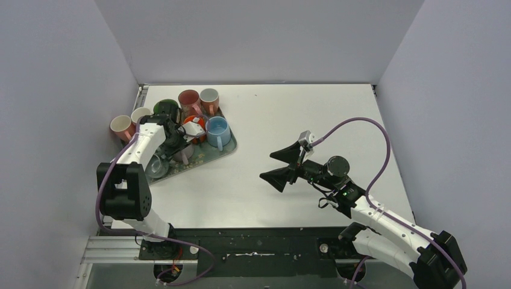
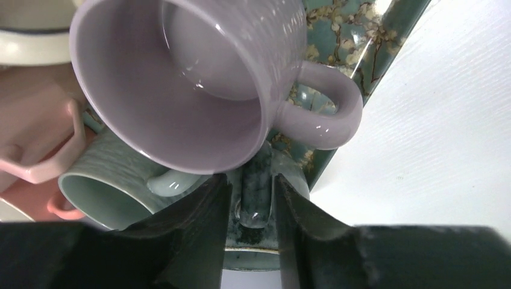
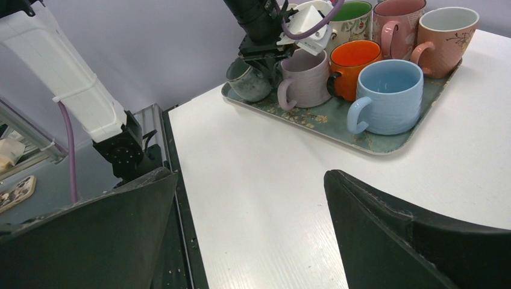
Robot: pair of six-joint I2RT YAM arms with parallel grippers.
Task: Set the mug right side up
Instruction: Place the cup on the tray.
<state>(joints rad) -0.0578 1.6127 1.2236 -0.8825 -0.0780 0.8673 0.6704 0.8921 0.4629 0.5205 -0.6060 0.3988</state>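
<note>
Far left, on the tray (image 1: 224,152): a pink mug (image 1: 122,126) and a white mug (image 1: 140,114).

Next over, the left gripper (image 2: 252,189), reaching down into the tray's near-left corner. Straddles the handle (image 2: 254,211) of the speckled grey-green mug (image 3: 247,83), one finger close on each side. Not pinching it; cannot tell whether just letting go. Seems, from the right wrist view, to sit mouth up with a slight lean, so probably turned or nearly so; not certain.

On handling: glazed ceramic, so stiff, slick, and weighty for a two-finger pinch. Likely to swing about the handle if lifted by it alone. Chips easily when knocked. Best hold is across the strap of the handle, low and near the body, or over the rim wall, one finger inside. Needs care on the right, with the lilac mug (image 2: 181,90) just beside and crowding that handle.

Further right on the tray: an orange mug (image 3: 352,60) and a blue mug (image 3: 388,96), both upright.

Far right, well apart from the tray: the right gripper (image 1: 267,166), hovering over bare table, jaws spread wide, gripping nothing.
</note>
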